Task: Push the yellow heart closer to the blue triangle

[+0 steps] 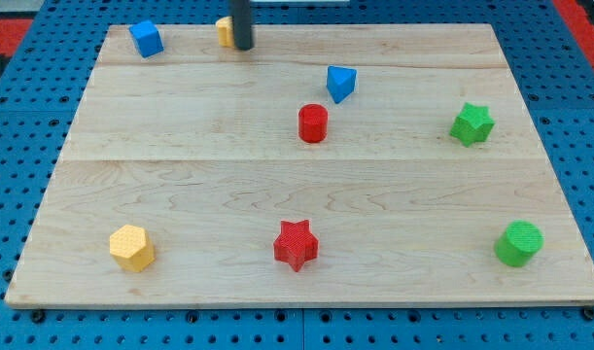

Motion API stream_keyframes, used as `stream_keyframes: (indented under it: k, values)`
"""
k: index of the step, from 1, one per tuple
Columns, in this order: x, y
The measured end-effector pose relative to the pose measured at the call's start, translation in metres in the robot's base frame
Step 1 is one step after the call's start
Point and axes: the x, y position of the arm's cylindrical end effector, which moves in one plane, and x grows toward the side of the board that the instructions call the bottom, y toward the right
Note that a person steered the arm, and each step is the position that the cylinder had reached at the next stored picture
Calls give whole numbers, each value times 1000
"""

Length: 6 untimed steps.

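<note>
The yellow heart [224,31] lies at the view's top edge of the wooden board, left of centre, partly hidden behind my rod. My tip [243,46] rests on the board just right of the heart, touching or nearly touching it. The blue triangle [340,84] sits to the right and a little lower, about a hundred pixels from the tip.
A blue cube [146,39] is at the top left. A red cylinder [313,123] stands just below the triangle. A green star [471,124] is at the right, a green cylinder [518,243] at bottom right, a red star [296,244] at bottom centre, a yellow hexagon [131,247] at bottom left.
</note>
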Motion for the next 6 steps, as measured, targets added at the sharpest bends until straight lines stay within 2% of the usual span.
stream_keyframes:
  k: [1,2,3,4,5,6]
  values:
    - [57,-69]
    - [41,-65]
    - [-16,-59]
    - [-67,-37]
    - [-76,-14]
    - [-52,96]
